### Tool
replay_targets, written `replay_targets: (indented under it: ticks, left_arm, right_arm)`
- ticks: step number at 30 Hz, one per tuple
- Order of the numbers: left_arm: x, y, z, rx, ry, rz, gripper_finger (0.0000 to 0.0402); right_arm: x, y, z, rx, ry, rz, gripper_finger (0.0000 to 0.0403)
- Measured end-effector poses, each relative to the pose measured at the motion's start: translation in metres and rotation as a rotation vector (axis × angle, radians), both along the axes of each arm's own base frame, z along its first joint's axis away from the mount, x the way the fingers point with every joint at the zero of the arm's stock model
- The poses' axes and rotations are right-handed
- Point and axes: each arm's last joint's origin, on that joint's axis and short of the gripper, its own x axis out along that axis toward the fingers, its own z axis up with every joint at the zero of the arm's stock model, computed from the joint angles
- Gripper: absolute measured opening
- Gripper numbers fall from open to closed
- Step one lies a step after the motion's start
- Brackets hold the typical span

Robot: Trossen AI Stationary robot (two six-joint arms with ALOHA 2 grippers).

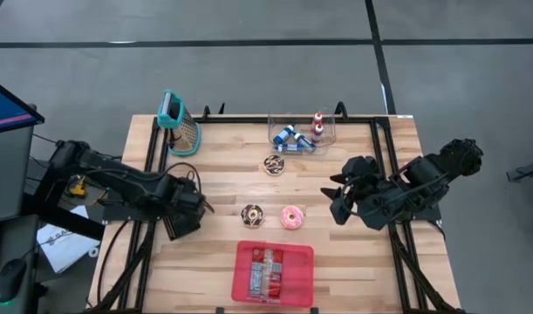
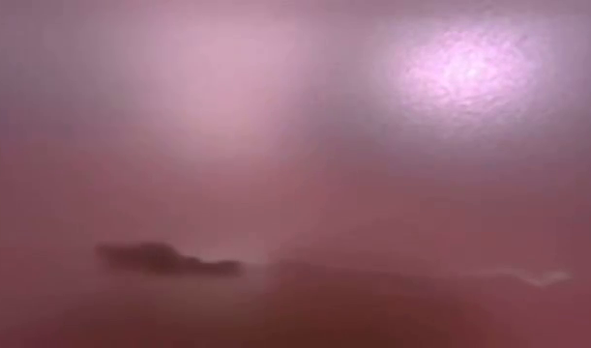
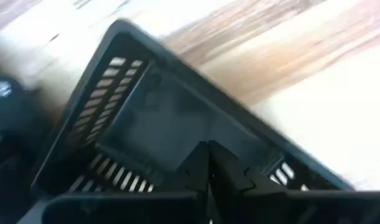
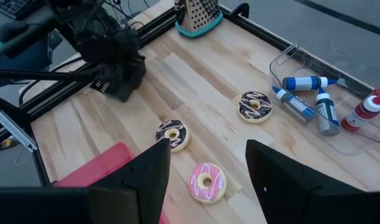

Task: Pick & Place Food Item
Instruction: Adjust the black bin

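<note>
Three donuts lie flat on the wooden table: a chocolate one point(image 1: 273, 164) toward the far side, a second chocolate one point(image 1: 252, 215) and a pink one point(image 1: 292, 217) in the middle. A red tray point(image 1: 245, 288) sits at the near edge. At the table's left, my left gripper point(image 1: 186, 214) points down, shut, with its fingertips point(image 3: 199, 163) at the near wall of a black slotted basket point(image 3: 158, 118). Above the table's right side, my right gripper point(image 4: 208, 149) hangs open and tilted down toward the donuts, holding nothing. The low view shows only a reddish blur. I cannot tell whether my left gripper's tips touch the black basket point(image 4: 121, 84).
A teal-handled grater point(image 1: 179, 122) stands at the far left corner. A clear box point(image 1: 329, 141) with small bottles sits at the far middle. The red tray holds a wrapped item point(image 1: 268, 272). Black rails point(image 1: 381, 157) run along the table's sides.
</note>
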Motion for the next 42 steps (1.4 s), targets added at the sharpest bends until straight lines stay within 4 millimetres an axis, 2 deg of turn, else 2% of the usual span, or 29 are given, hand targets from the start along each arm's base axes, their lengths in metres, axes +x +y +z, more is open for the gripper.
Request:
replay_targets:
  ticks: [4,10,22,42]
  left_arm:
    - [0.004,0.007,-0.008,-0.005,-0.041,-0.021,0.0000]
    - [0.012,0.012,-0.008,-0.018,-0.111,-0.082,0.0000]
    - [0.024,0.007,-0.005,-0.078,-0.242,-0.173,0.0000]
    - [0.027,0.004,-0.004,-0.081,-0.274,-0.263,0.0000]
  right_arm:
    - [0.000,0.000,0.000,0.011,-0.005,-0.009,0.0202]
    - [0.000,0.000,0.000,0.016,-0.005,-0.009,0.0202]
    - [0.000,-0.001,-0.001,0.008,0.007,-0.009,0.0202]
    - [0.001,-0.006,-0.001,-0.001,0.018,-0.032,0.0202]
